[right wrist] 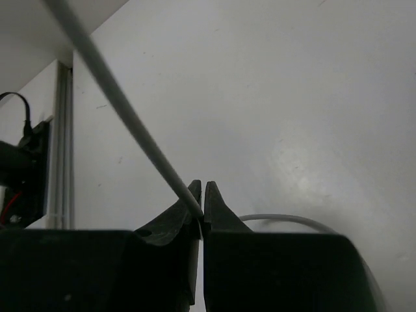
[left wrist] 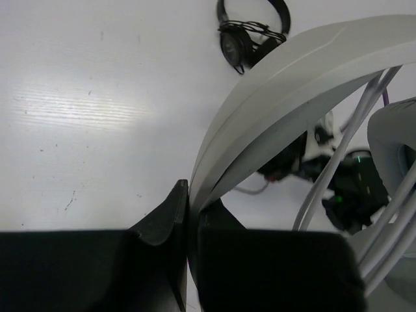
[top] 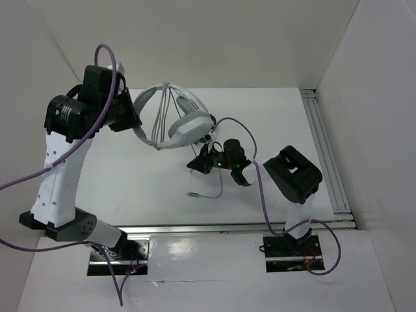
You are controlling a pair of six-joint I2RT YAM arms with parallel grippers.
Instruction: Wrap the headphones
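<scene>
Top: headphones (top: 185, 123) held above the tabletop (top: 130, 175), left jaws clamped on the headband. A few cable (top: 160, 120) turns already cross the band; a loose tail with its plug (top: 190, 194) lies on the tabletop, so I'd say partway, more wraps left.

Left wrist: jaws shut on the headband (left wrist: 292, 71) edge. Small black headphones (left wrist: 250, 29) sit apart.

Right wrist: jaws pinched on the cable (right wrist: 123, 110), which runs taut up-left.

No readable branding anywhere.
</scene>
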